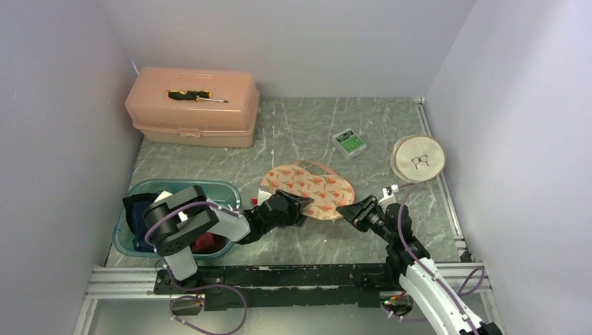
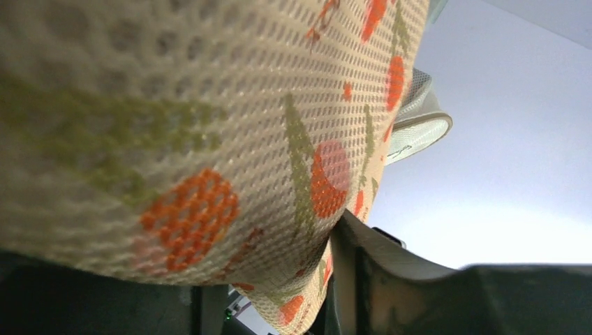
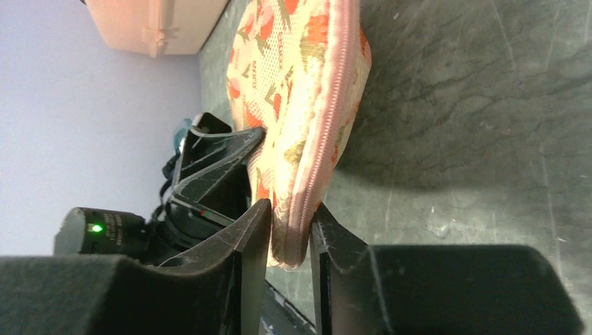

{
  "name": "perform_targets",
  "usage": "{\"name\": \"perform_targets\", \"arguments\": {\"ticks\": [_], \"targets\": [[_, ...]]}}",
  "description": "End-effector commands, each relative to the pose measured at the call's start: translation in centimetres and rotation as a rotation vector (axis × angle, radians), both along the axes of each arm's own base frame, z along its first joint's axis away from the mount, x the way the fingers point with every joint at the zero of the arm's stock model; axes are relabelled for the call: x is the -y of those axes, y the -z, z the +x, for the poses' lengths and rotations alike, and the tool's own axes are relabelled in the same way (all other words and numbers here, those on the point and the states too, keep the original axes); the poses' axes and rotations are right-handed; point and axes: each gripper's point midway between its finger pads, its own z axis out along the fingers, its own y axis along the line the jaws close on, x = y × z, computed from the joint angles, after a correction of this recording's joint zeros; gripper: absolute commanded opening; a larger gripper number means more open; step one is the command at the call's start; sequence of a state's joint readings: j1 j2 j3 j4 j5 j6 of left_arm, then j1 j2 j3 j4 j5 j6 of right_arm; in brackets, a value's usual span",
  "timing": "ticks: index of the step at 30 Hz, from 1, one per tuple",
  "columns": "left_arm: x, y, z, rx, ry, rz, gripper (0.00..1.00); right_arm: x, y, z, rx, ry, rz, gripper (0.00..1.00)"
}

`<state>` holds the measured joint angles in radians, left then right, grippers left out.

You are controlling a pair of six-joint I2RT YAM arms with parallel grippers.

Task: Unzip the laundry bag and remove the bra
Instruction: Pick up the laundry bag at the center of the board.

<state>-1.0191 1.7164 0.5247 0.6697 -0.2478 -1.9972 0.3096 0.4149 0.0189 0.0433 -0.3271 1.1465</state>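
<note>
The laundry bag (image 1: 314,188) is a cream mesh pouch printed with orange and green, lying mid-table. Its pink zipper (image 3: 328,105) runs along the edge and looks zipped. My right gripper (image 1: 343,209) is shut on the bag's near right corner, with the zipper edge pinched between the fingers (image 3: 287,230). My left gripper (image 1: 301,204) is at the middle of the bag's near edge. In the left wrist view the mesh (image 2: 209,139) drapes over the jaws. Only one finger (image 2: 349,272) shows, but the jaws stand about half open. The bra is hidden.
A teal bin (image 1: 181,183) with dark and red cloth sits under my left arm. At the back left a peach toolbox (image 1: 192,118) carries a screwdriver (image 1: 197,95). A small green and white box (image 1: 349,143) and a round cream disc (image 1: 418,158) lie at the right. Walls enclose three sides.
</note>
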Motion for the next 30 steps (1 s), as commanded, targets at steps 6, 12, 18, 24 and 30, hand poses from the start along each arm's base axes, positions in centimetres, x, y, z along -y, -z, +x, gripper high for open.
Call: {"name": "perform_targets", "arguments": {"ticks": [6,12,18,24,30], "targets": [[0.0,-3.1,0.9,0.067,0.013,-0.003,0.33,-0.1,-1.5,-0.2,0.053,-0.070,-0.111,0.61],[-0.5,-3.7,1.2,0.088,0.023,0.019,0.11,1.1,-2.4,-0.1,0.095,-0.071,-0.241,0.85],[-0.7,-5.8,1.7,0.150,0.060,0.121,0.03,2.5,-5.5,0.0,0.229,-0.064,-0.369,1.00],[-2.2,-9.8,2.8,0.196,0.067,0.353,0.03,4.5,-6.7,1.6,0.214,0.142,-0.310,1.00],[-4.6,-13.2,3.9,0.242,0.001,0.459,0.03,2.1,-9.2,1.3,0.393,-0.006,-0.282,0.99]]}}
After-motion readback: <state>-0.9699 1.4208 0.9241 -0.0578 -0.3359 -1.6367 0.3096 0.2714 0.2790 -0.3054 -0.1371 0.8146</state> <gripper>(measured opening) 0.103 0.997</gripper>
